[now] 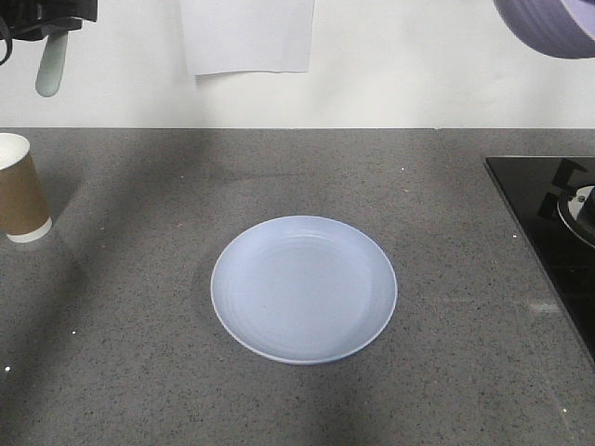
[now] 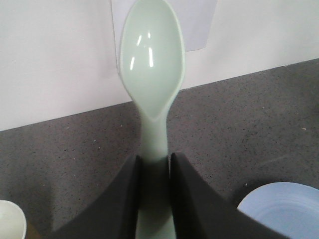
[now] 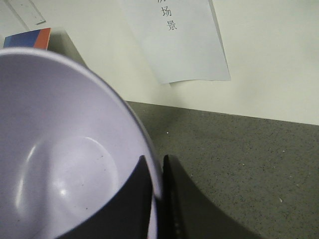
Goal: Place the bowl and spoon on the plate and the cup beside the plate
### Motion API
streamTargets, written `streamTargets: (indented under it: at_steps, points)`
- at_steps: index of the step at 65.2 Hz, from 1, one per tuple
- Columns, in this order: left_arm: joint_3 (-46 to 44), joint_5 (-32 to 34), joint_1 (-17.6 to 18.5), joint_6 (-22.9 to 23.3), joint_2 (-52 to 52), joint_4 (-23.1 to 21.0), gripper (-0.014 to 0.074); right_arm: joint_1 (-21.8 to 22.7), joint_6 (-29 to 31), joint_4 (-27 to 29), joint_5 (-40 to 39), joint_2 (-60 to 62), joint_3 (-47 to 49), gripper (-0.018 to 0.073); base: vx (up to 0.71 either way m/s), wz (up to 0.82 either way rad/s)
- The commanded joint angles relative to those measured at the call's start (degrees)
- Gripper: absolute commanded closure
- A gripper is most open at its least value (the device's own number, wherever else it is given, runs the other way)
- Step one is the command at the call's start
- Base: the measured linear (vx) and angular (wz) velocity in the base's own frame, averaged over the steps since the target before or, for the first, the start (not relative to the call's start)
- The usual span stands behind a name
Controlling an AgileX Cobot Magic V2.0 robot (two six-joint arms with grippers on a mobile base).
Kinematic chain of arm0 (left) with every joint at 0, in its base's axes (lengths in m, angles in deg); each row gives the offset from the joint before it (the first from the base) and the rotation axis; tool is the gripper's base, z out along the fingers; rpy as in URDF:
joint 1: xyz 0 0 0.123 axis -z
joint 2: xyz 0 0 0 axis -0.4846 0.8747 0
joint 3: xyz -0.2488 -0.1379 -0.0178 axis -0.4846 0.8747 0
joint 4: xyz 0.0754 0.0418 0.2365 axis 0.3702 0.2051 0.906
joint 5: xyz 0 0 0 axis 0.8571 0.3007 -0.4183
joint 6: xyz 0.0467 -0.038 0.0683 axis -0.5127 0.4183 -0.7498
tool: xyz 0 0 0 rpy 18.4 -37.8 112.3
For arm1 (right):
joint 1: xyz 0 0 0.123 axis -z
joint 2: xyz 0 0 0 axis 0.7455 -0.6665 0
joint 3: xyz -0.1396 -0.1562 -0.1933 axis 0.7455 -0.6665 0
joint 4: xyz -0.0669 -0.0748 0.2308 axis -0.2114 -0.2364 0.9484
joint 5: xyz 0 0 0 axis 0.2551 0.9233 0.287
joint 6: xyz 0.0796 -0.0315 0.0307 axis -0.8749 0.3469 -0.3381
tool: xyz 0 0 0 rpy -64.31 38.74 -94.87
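The pale blue plate (image 1: 303, 288) lies flat in the middle of the grey counter; its edge shows at the lower right of the left wrist view (image 2: 284, 211). My left gripper (image 2: 154, 164) is shut on the handle of the mint-white spoon (image 2: 152, 64), held high at the far left with the spoon (image 1: 51, 67) hanging down. My right gripper (image 3: 157, 169) is shut on the rim of the lavender bowl (image 3: 60, 149), raised at the top right corner, where only part of the bowl (image 1: 548, 26) shows. The brown paper cup (image 1: 19, 190) stands upright at the left edge.
A black cooktop (image 1: 548, 232) with a burner takes up the right side of the counter. A white wall runs along the back with a paper sheet (image 1: 249, 35) taped to it. A blue and orange box (image 3: 27, 38) sits by the wall.
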State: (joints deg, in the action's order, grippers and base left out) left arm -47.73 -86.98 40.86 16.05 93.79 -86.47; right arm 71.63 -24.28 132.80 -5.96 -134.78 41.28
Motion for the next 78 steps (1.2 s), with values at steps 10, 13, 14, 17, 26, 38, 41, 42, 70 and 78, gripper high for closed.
streamTargets:
  at_steps: [10, 13, 14, 17, 26, 38, 41, 42, 70, 78]
  points:
    - [-1.5, 3.7, 0.1, 0.3, -2.0, -0.5, 0.0603, 0.3, 0.5, 4.4, 2.3, 1.9, 1.7, 0.0565, 0.03, 0.01]
    - [-1.5, 3.7, 0.1, 0.3, -2.0, -0.5, 0.0603, 0.3, 0.5, 4.4, 2.3, 1.9, 1.7, 0.0565, 0.03, 0.01]
    - [-1.5, 3.7, 0.1, 0.3, -2.0, -0.5, 0.0603, 0.3, 0.5, 4.4, 2.3, 1.9, 1.7, 0.0565, 0.03, 0.01]
    - [-1.5, 3.7, 0.1, 0.3, -2.0, -0.5, 0.0603, 0.3, 0.5, 4.4, 2.3, 1.9, 1.7, 0.0565, 0.03, 0.0]
    - [-1.5, 3.7, 0.1, 0.3, -2.0, -0.5, 0.0603, 0.3, 0.5, 4.4, 2.3, 1.9, 1.7, 0.0565, 0.03, 0.0]
    - [-1.5, 3.7, 0.1, 0.3, -2.0, -0.5, 0.0603, 0.3, 0.5, 4.4, 2.3, 1.9, 1.7, 0.0565, 0.02, 0.01]
    - [-1.5, 3.7, 0.1, 0.3, -2.0, -0.5, 0.0603, 0.3, 0.5, 4.4, 2.3, 1.9, 1.7, 0.0565, 0.02, 0.01]
    - [-1.5, 3.7, 0.1, 0.3, -2.0, -0.5, 0.0603, 0.3, 0.5, 4.4, 2.3, 1.9, 1.7, 0.0565, 0.02, 0.01]
    - [-1.5, 3.7, 0.1, 0.3, -2.0, -0.5, 0.0603, 0.3, 0.5, 4.4, 2.3, 1.9, 1.7, 0.0565, 0.02, 0.01]
    - [-1.5, 3.7, 0.1, 0.3, -2.0, -0.5, 0.0603, 0.3, 0.5, 4.4, 2.3, 1.9, 1.7, 0.0565, 0.01, 0.0]
